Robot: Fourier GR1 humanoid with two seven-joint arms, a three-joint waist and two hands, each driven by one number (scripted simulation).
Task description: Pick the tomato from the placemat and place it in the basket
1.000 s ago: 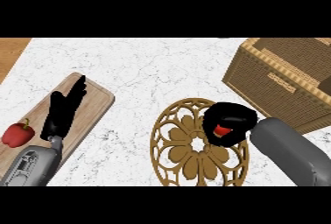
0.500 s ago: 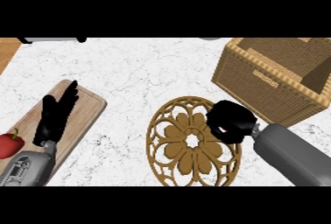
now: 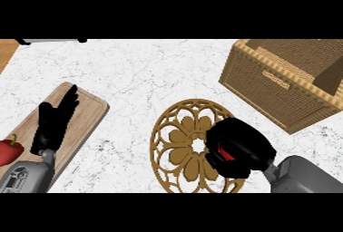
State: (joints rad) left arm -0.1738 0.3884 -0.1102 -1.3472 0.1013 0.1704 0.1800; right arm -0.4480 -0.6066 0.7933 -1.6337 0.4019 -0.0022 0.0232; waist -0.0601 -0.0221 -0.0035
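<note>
My right hand (image 3: 239, 147) is curled over the right side of the round golden openwork placemat (image 3: 181, 145). Its fingers are shut on the tomato (image 3: 226, 154), of which only a small red sliver shows between them. The woven basket (image 3: 285, 77) stands at the upper right, beyond the hand and apart from it. My left hand (image 3: 55, 121) rests open, fingers straight and pointing away, over the wooden cutting board (image 3: 87, 113) at the left.
A red bell pepper (image 3: 8, 151) lies at the left edge, next to my left forearm. The white marble counter (image 3: 140, 72) stretches between the board, the placemat and the basket. A dark object (image 3: 50, 41) shows at the top left edge.
The view has shifted, so everything sits a touch further to the left. My right hand still holds the tomato, which shows more red than just before. The left hand has kept its pose.
</note>
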